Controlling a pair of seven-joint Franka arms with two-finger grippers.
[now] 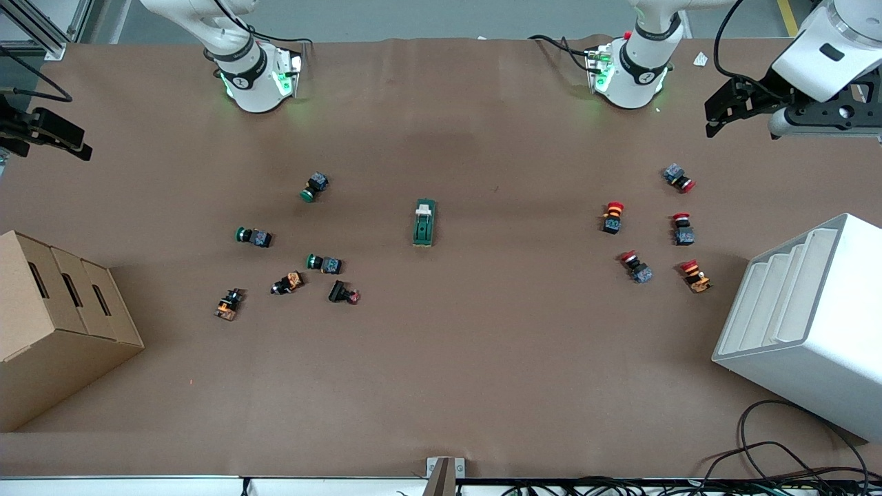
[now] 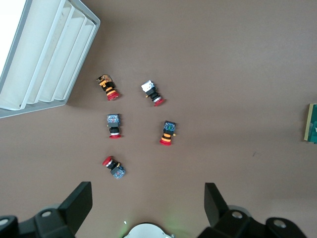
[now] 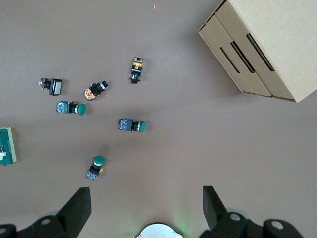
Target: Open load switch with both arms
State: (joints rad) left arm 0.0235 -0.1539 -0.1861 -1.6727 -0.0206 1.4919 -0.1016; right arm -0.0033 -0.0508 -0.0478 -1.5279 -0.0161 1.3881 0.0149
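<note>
The load switch (image 1: 424,223), a dark green block with a white lever piece at the end toward the robots' bases, lies flat at the table's middle. It shows only at the frame edge in the left wrist view (image 2: 311,123) and the right wrist view (image 3: 6,146). My left gripper (image 1: 716,118) hangs open, high over the left arm's end of the table, with nothing between its fingers (image 2: 79,198). My right gripper (image 1: 76,145) hangs open over the right arm's end, its fingers (image 3: 79,203) wide apart and empty. Both are well away from the switch.
Green and orange push buttons (image 1: 324,262) lie scattered toward the right arm's end, red ones (image 1: 613,217) toward the left arm's end. A cardboard box (image 1: 55,324) stands at the right arm's end, a white slotted rack (image 1: 806,317) at the left arm's end. Cables (image 1: 792,468) trail at the front edge.
</note>
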